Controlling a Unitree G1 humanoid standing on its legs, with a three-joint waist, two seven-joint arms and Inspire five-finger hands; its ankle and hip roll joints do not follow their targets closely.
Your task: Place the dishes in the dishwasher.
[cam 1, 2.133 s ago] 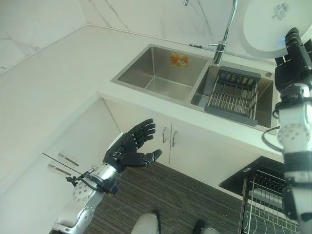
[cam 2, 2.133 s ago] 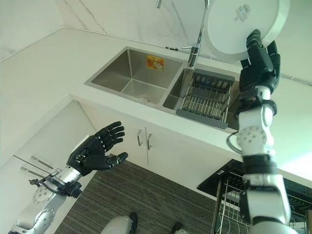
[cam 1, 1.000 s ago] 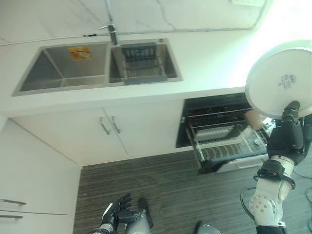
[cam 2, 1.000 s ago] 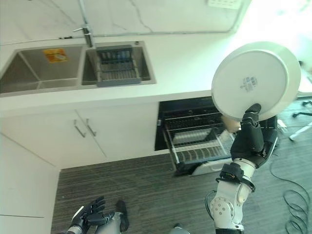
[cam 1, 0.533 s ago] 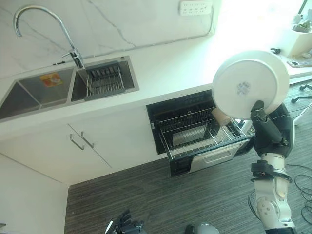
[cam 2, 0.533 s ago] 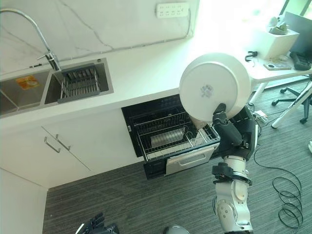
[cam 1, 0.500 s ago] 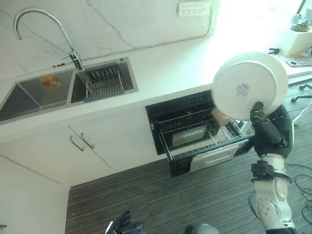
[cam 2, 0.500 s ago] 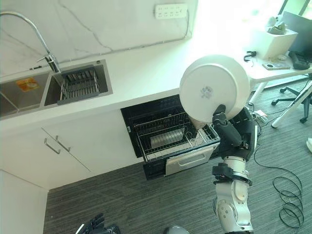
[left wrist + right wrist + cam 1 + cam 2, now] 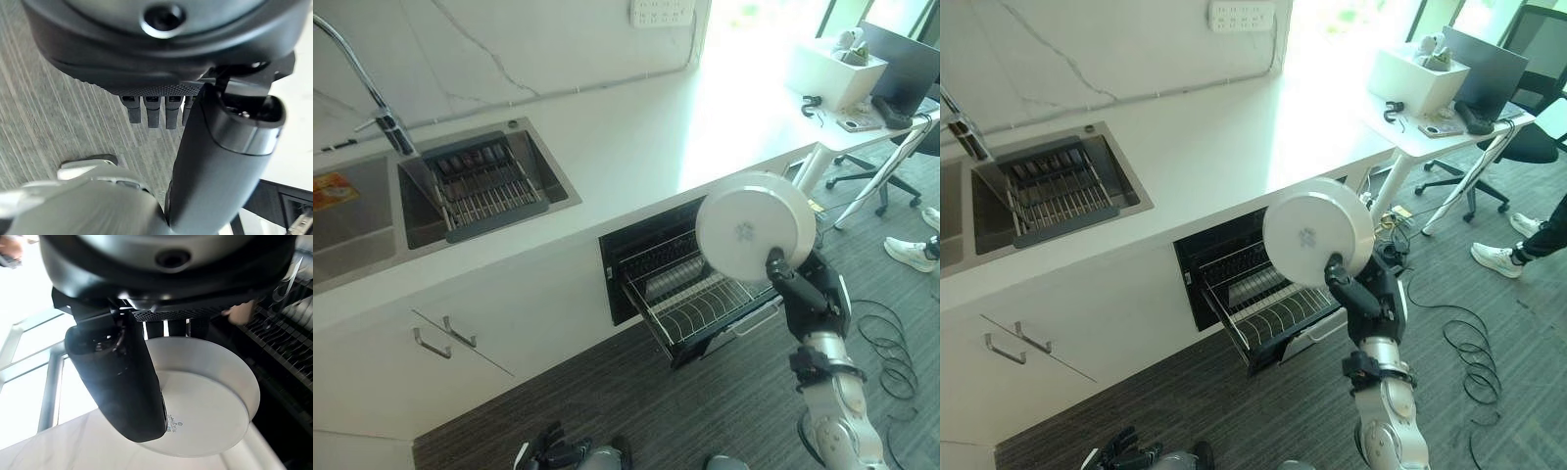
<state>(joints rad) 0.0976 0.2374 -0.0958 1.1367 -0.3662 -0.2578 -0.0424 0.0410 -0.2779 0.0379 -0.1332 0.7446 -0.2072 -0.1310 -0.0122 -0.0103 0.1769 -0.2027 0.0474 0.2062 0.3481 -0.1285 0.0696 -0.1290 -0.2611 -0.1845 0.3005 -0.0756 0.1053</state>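
While the dishwasher (image 9: 646, 257) stands open under the counter (image 9: 636, 147) with its lower rack (image 9: 700, 311) pulled out, the left eye view shows the right hand (image 9: 803, 289) holding a white plate (image 9: 754, 227) upright in the air, above and in front of that rack and not touching it. The left hand (image 9: 553, 452) hangs low near the floor.

The right eye view gives the same arrangement; the rack's tines look mostly bare, and a person's shoe (image 9: 1492, 258) shows by the desk (image 9: 1430, 132).

In the left wrist view the fingers (image 9: 152, 111) hang straight and relaxed, holding nothing.

In the right wrist view the thumb (image 9: 122, 382) lies across the plate's underside with fingers behind its rim: a firm grasp.

Judgement: transport is nearly complete; lowering, slotting and release remain.
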